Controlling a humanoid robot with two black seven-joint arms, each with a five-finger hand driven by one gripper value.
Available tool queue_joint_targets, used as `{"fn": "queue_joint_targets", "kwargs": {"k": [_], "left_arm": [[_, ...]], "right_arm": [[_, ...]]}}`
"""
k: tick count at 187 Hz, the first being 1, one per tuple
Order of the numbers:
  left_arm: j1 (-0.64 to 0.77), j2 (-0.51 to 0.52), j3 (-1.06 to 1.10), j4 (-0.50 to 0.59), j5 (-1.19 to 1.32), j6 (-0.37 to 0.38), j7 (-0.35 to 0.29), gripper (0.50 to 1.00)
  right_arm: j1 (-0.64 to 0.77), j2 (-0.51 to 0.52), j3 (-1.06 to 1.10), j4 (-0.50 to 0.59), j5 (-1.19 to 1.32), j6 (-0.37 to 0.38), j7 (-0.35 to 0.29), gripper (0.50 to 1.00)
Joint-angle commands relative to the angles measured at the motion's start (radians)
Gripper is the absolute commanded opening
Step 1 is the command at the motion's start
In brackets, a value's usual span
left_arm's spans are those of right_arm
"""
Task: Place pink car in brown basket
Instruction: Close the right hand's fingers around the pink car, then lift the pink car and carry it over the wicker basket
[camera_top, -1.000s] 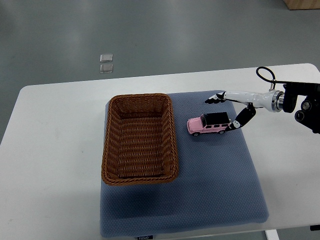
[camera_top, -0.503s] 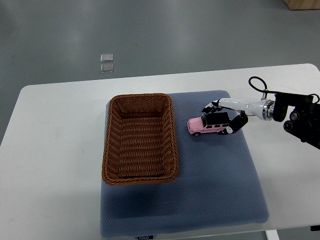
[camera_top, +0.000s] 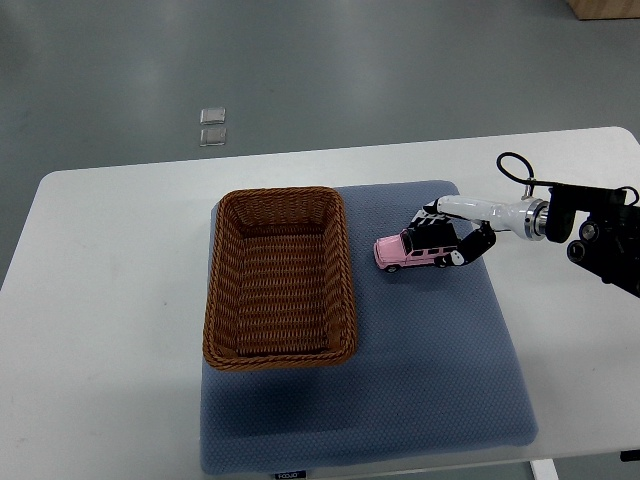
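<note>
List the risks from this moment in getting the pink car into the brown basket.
1. The right robot hand closes only around the rear end of the pink car, so the car may pivot or slip when lifted.
2. The brown basket has a raised near wall; a low carry could bump it.
3. The car has wheels and could roll on the blue mat if nudged.

The right hand (camera_top: 450, 236) closes its fingers around the pink car (camera_top: 411, 250) on the blue mat (camera_top: 430, 350) — the brown basket (camera_top: 281, 277) sits just beside.
</note>
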Motion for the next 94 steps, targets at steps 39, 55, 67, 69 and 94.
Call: {"fn": "queue_joint_targets", "kwargs": {"k": [39,55,67,69,94], "left_arm": [[0.000,0.000,0.000,0.000,0.000,0.001,0.000,1.000],[0.000,0.000,0.000,0.000,0.000,-0.001,0.000,1.000],[0.000,0.000,0.000,0.000,0.000,-0.001,0.000,1.000],[0.000,0.000,0.000,0.000,0.000,0.001,0.000,1.000],[0.000,0.000,0.000,0.000,0.000,-0.001,0.000,1.000]], "right_arm": [[0.008,-0.005,0.001,0.002,-0.001,0.000,0.003,0.509],[0.009,-0.011,0.001,0.002,0.000,-0.005,0.008,0.500],[0.009,-0.016,0.003,0.002,0.000,-0.006,0.009,0.500],[0.009,-0.017,0.004,0.002,0.000,-0.006,0.009,0.500],[0.026,-0.023,0.013,0.002,0.004,-0.008,0.011,0.500]]}}
